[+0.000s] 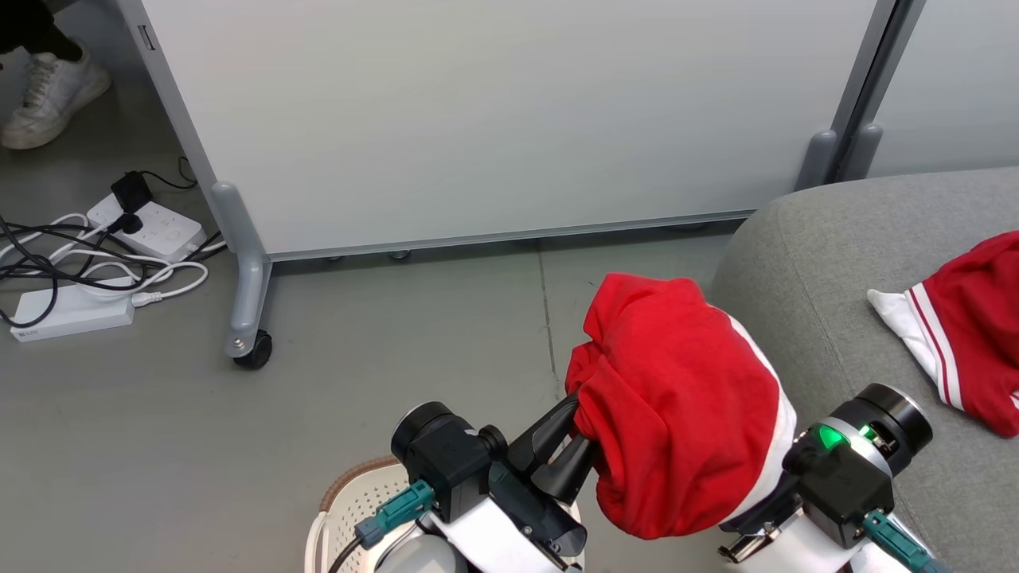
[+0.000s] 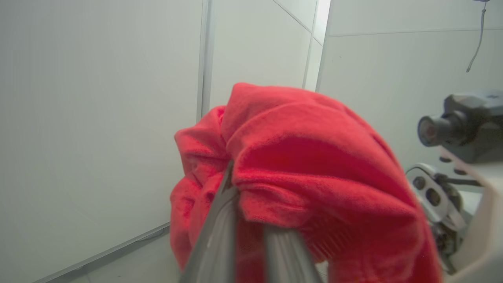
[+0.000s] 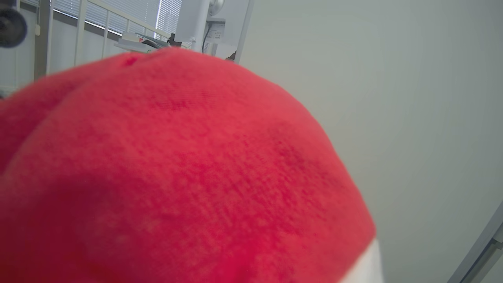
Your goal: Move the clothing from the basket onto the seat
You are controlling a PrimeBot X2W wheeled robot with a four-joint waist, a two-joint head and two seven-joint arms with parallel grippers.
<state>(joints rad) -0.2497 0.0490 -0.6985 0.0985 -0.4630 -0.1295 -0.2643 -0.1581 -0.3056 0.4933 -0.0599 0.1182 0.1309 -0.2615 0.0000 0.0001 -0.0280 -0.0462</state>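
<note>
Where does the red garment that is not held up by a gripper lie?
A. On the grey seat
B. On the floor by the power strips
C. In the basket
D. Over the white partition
A: the loose garment lies spread on the grey seat, while the held garment hangs bunched from the left gripper.
</note>
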